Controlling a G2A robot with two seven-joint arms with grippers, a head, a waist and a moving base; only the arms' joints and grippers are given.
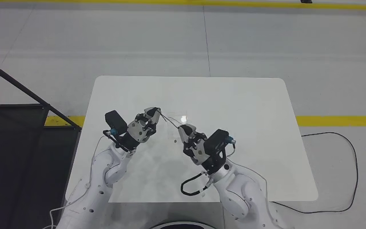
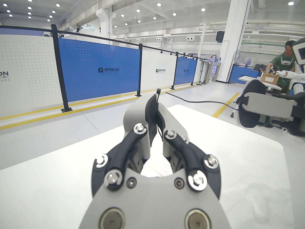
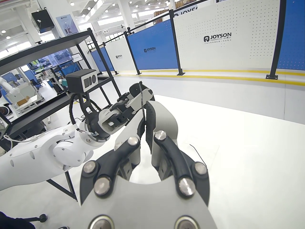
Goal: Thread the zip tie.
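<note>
Left tool (image 1: 153, 116) and right tool (image 1: 183, 131) hang near each other above the white counter (image 1: 257, 114) on a grey, yellow-lined floor (image 1: 286, 40); the left wrist view has its tool pinched shut on the black zip tie (image 2: 158, 92), the right wrist view likewise, fence panels (image 3: 226, 48) behind.

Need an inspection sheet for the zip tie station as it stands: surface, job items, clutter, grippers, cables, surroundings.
Surface: white table, with a glare spot near the grippers.
Job's things: black zip tie, held above the table between both grippers; its head pokes out past the left one's tips.
Clutter: thin black strand by the right gripper; cannot tell if it is the tie's tail or a loose piece.
Grippers: left gripper shut on the zip tie; right gripper shut on its strap.
Cables: black cable on the floor past the table.
Surroundings: grey floor with yellow lines, blue and white fence panels, black rack.
</note>
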